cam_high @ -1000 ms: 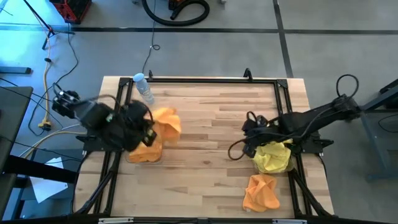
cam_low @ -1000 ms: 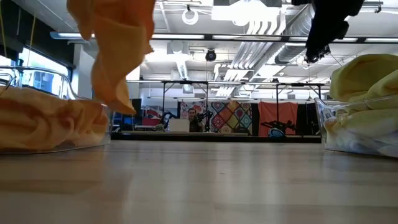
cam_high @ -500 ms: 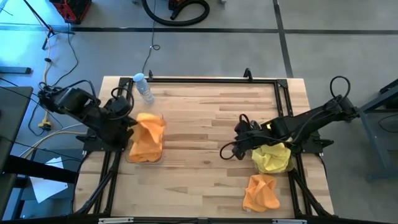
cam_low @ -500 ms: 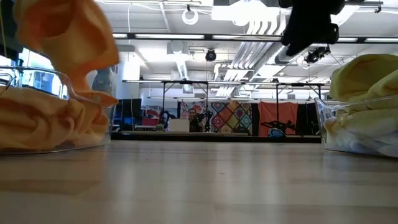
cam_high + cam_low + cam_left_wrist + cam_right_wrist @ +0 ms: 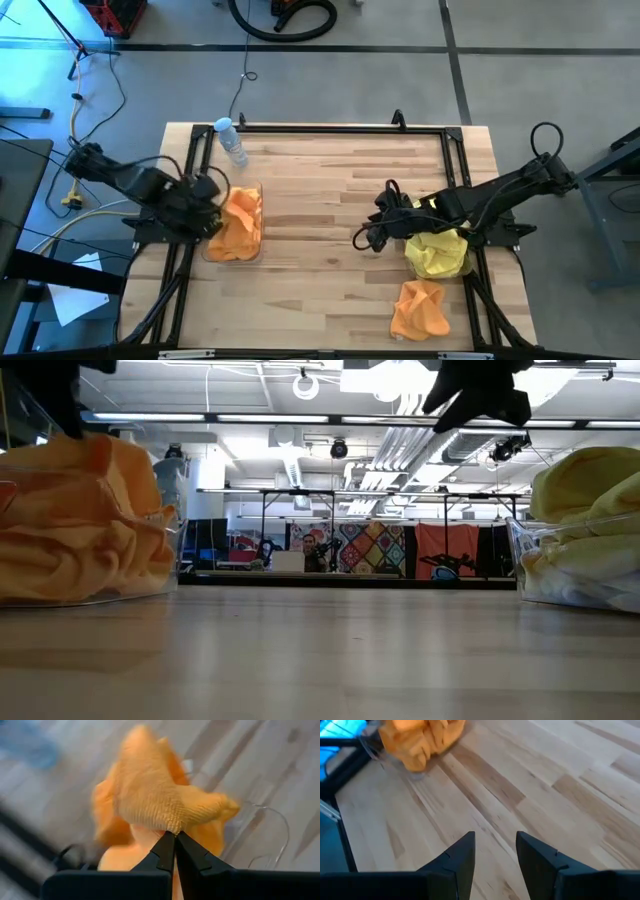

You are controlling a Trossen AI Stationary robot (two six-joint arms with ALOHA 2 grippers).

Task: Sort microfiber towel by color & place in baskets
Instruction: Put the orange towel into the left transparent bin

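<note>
Orange towel has dropped, in left pincer.

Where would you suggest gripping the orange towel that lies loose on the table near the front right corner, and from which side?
Grip the orange towel at its raised crumpled peak, coming straight down from above. It lies bunched in a heap on the table, so folds stand up to pinch. The open right gripper is probably nearest.

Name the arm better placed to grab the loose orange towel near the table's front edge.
Right. The right gripper is open and empty, on the same side as the loose orange towel. The left gripper is across the table, shut on a towel over the orange basket.
</note>
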